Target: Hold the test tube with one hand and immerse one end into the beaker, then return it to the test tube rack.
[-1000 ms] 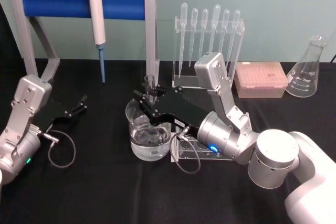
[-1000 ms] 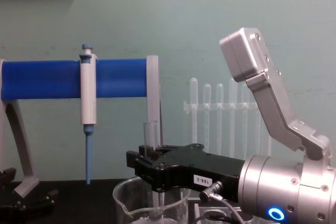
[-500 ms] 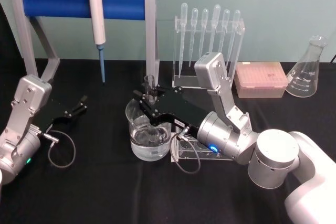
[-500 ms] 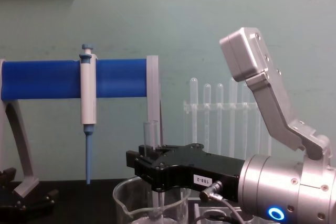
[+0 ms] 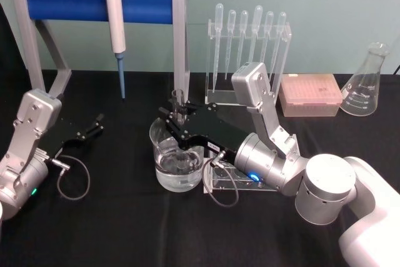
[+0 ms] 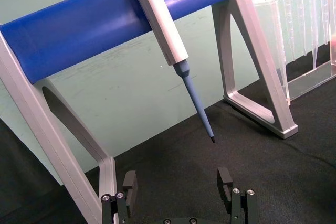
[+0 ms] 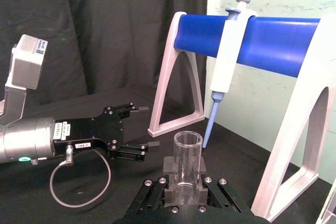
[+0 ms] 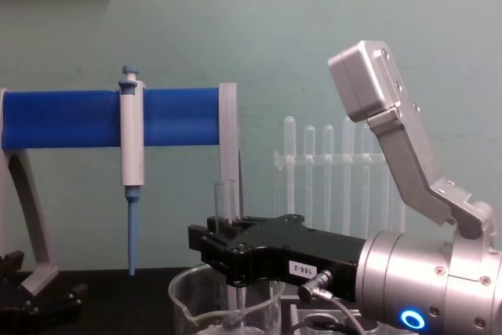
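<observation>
Test tube (image 8: pixel 227 200) upright, clamped between the right gripper's (image 5: pixel 177 112) jaws, lower end inside the beaker (image 5: pixel 160 154).

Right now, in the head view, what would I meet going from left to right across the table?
Left tool, pipettor, beaker, pipette rack, pink box, conical flask. The right tool, shut on the test tube, overlaps the beaker, so I leave it out.

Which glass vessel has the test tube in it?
The wide beaker at centre, where the right tool holds the test tube upright; the conical flask stands apart, far right. Left tool idle at left.
</observation>
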